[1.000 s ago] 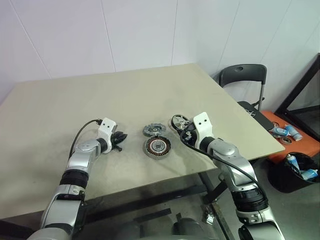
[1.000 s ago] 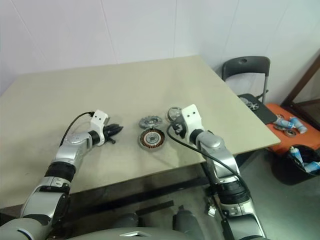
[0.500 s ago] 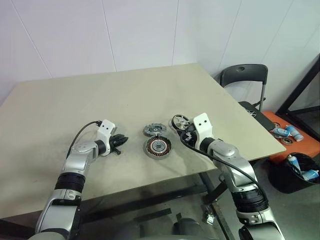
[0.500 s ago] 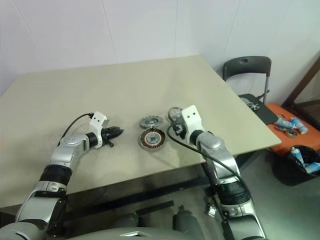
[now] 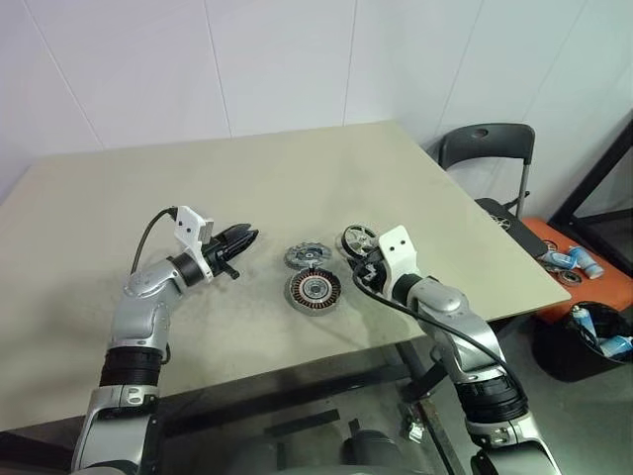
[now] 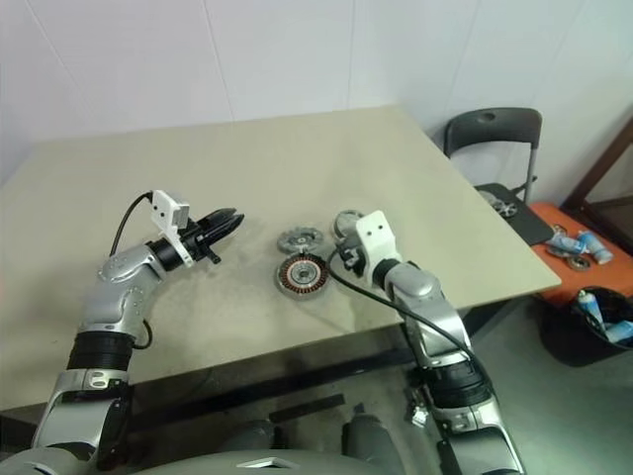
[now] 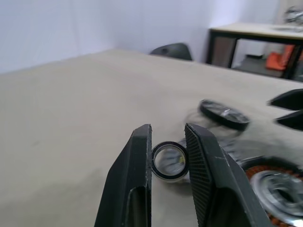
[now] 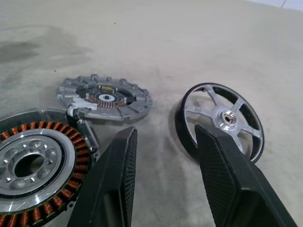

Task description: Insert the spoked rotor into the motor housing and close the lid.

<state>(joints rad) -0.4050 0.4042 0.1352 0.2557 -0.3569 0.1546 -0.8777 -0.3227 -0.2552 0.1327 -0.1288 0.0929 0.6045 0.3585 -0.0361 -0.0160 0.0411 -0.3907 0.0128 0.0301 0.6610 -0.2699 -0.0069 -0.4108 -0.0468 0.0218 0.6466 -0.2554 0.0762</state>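
Three parts lie mid-table: the motor housing (image 5: 314, 289) with coppery windings nearest me, the grey notched lid (image 5: 308, 257) just behind it, and the shiny spoked rotor (image 5: 358, 238) to their right. My left gripper (image 5: 247, 237) hangs level above the table left of the parts, pointing at them. It is shut on a small dark ring (image 7: 169, 161) pinched between its fingers. My right gripper (image 8: 165, 130) stands open low over the table with nothing between its fingers. The rotor (image 8: 222, 118) lies just beyond one finger, and the housing (image 8: 33, 165) and lid (image 8: 104, 97) to the other side.
The table's right edge (image 5: 514, 267) runs close to my right arm. Beyond it stand a black chair (image 5: 485, 148), an orange tray (image 5: 584, 272) with bottles and a black bin (image 5: 584, 341). Bare tabletop stretches to the left and behind the parts.
My left gripper has risen off the table and swung to point more toward the parts. The right arm and the three parts have not moved.
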